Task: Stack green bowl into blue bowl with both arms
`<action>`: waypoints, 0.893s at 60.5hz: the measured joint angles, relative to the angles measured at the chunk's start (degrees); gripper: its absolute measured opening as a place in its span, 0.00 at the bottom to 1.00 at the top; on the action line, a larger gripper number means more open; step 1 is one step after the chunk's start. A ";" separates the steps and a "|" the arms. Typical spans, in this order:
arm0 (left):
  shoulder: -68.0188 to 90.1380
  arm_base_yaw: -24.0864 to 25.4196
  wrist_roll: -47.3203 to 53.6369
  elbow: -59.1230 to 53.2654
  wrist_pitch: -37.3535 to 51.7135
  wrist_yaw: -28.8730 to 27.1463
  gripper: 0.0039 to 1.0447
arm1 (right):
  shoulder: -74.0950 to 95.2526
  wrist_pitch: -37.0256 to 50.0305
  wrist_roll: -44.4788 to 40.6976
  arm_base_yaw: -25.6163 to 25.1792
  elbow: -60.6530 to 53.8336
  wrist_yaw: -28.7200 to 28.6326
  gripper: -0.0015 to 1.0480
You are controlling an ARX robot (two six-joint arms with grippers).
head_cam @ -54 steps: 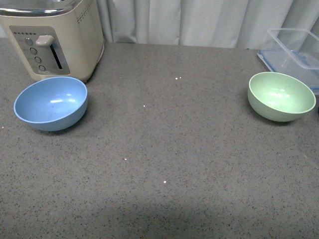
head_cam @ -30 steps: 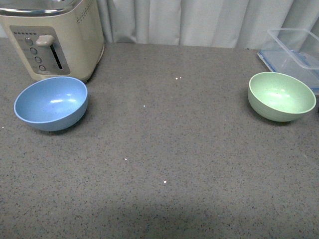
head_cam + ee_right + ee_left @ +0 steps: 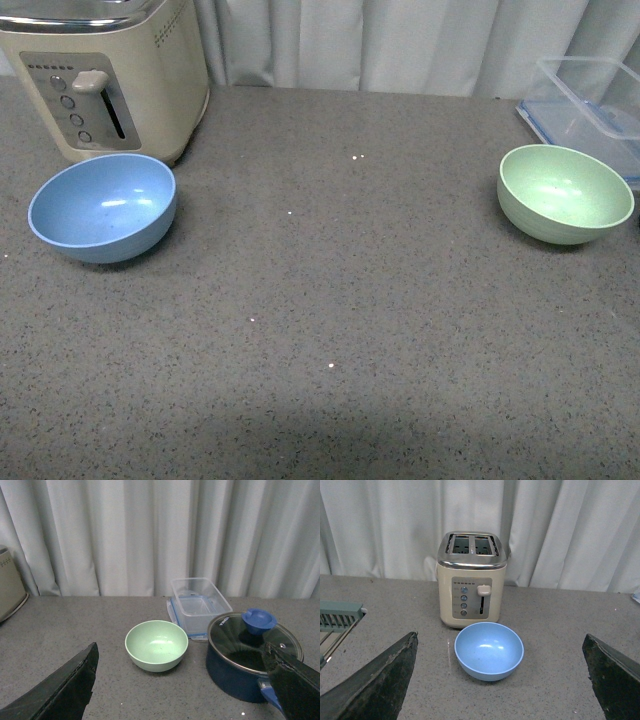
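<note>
The blue bowl (image 3: 102, 207) stands upright and empty on the grey counter at the left, just in front of a toaster. The green bowl (image 3: 564, 193) stands upright and empty at the far right. Neither arm shows in the front view. In the left wrist view the blue bowl (image 3: 489, 651) lies ahead of my open left gripper (image 3: 502, 680), between its two black fingers (image 3: 385, 680), not touched. In the right wrist view the green bowl (image 3: 156, 645) lies ahead of my open right gripper (image 3: 185, 685), apart from its fingers (image 3: 60, 690).
A cream toaster (image 3: 105, 75) stands behind the blue bowl. A clear plastic container (image 3: 590, 105) sits behind the green bowl. A dark blue pot with a glass lid (image 3: 252, 655) stands beside the green bowl. A grey rack (image 3: 337, 620) shows at one edge of the left wrist view. A curtain hangs behind.
</note>
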 joint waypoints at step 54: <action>0.00 0.00 0.02 0.00 0.00 -0.02 0.94 | 0.00 0.00 0.00 0.00 0.00 -0.02 0.91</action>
